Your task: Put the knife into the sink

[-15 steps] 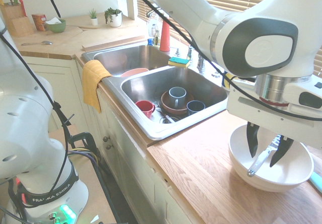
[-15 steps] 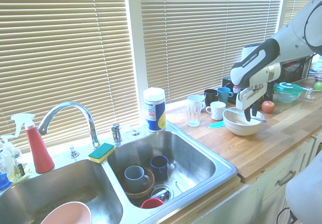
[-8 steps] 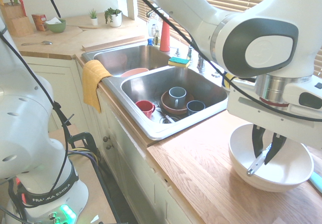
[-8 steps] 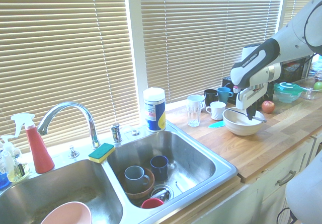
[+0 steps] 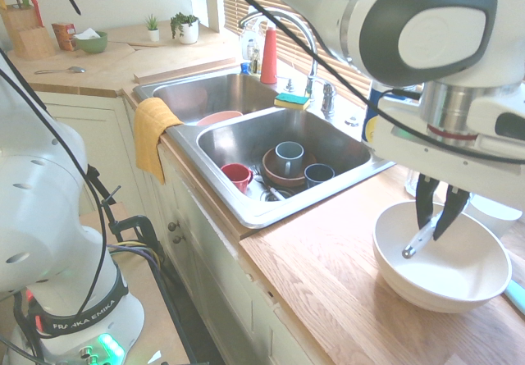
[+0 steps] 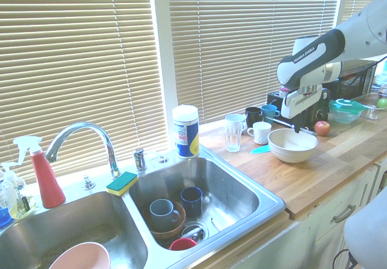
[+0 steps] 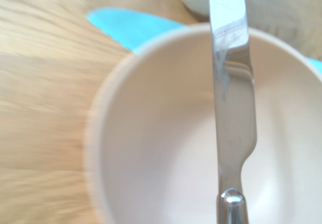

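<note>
The knife [image 5: 416, 243] hangs tilted over the white bowl [image 5: 394, 279], with my gripper [image 5: 435, 220] shut near its middle and one end pointing down toward the bowl's inside. In the second exterior view the knife [image 6: 277, 123] lies nearly level in the gripper [image 6: 297, 127], just above the bowl [image 6: 292, 146]. The wrist view shows the silvery blade [image 7: 232, 108] crossing the bowl [image 7: 151, 148]. The sink [image 5: 246, 142] is the steel basin left of the bowl, also seen as the sink [image 6: 239, 191] in the second exterior view.
Mugs [image 5: 288, 157], a red cup [image 5: 237, 174] and a brown dish lie in the sink. The faucet [image 6: 84, 137], a sponge [image 6: 122, 182] and a canister [image 6: 185, 131] stand behind it. Mugs and a glass [image 6: 233, 138] stand behind the bowl, and a turquoise utensil [image 7: 136, 27] lies beside it.
The fingers closed on the knife, which lay in the bowl, and the arm rose, lifting the knife clear above the bowl.
</note>
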Controlling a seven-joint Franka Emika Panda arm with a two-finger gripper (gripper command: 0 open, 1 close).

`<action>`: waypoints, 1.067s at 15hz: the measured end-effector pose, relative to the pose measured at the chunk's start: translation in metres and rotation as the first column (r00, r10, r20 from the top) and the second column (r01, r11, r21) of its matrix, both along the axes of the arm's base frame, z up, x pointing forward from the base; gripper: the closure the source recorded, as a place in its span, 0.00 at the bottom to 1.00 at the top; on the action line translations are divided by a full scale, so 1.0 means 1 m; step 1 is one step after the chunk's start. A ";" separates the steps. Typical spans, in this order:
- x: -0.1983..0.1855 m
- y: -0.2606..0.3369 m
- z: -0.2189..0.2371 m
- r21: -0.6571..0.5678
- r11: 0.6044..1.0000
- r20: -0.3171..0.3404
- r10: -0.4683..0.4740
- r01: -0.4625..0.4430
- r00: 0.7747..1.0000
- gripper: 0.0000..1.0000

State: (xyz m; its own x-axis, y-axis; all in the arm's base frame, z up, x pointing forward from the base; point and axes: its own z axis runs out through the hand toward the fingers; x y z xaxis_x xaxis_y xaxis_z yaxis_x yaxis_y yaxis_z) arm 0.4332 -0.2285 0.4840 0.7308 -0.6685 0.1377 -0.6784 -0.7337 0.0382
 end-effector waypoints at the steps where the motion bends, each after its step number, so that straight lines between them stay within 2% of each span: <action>1: 0.006 0.037 0.013 0.022 0.999 0.005 -0.036 0.036 0.999 1.00; 3: 0.022 0.110 0.018 0.028 0.995 0.022 -0.101 0.100 0.995 1.00; 5: 0.035 0.177 0.006 0.023 0.992 0.021 -0.126 0.126 0.992 1.00; 9: 0.050 0.267 -0.029 0.038 0.994 0.037 -0.103 0.101 0.994 1.00; 12: 0.054 0.315 -0.067 0.048 0.996 0.016 -0.080 0.080 0.997 1.00; 16: 0.049 0.365 -0.145 0.050 0.998 0.003 -0.039 0.038 0.999 1.00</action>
State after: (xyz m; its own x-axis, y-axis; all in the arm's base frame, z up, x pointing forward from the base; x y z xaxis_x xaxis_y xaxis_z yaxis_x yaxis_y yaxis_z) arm 0.4820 0.1368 0.3393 0.7039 -0.7023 0.1062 -0.7062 -0.7080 -0.0011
